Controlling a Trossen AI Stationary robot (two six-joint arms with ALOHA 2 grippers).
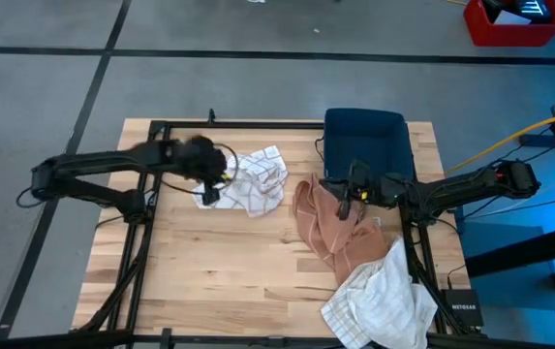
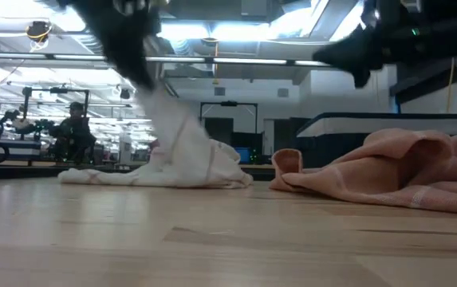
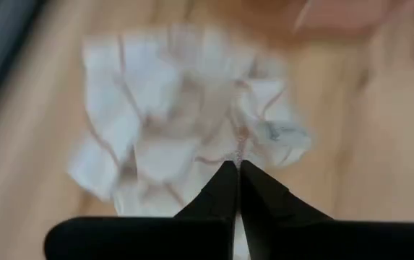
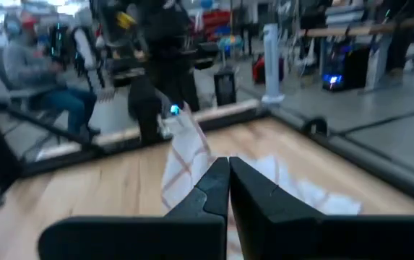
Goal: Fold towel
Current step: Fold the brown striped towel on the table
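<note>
Three cloths lie on the pale wooden surface (image 1: 209,271). Left gripper (image 1: 211,174) has its jaws clenched on the crumpled white checked towel (image 1: 256,180), lifting an edge, probably to spread it for folding. Right gripper (image 1: 347,190), jaws clenched empty, hovers over the peach towel (image 1: 327,228).

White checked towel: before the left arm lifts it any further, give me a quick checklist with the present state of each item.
1. Left gripper shut on the white checked towel: ok, its fingers pinch an edge in the left wrist view.
2. Towel partly off the table: ok, the low view shows it pulled up into a peak, the rest lying on the wood.
3. Which corner or edge is held: cannot tell.
4. Right gripper free: ok, shut and holding nothing, raised above the peach towel.
5. Peach towel apart from the white one: ok, bare wood shows between them.
</note>
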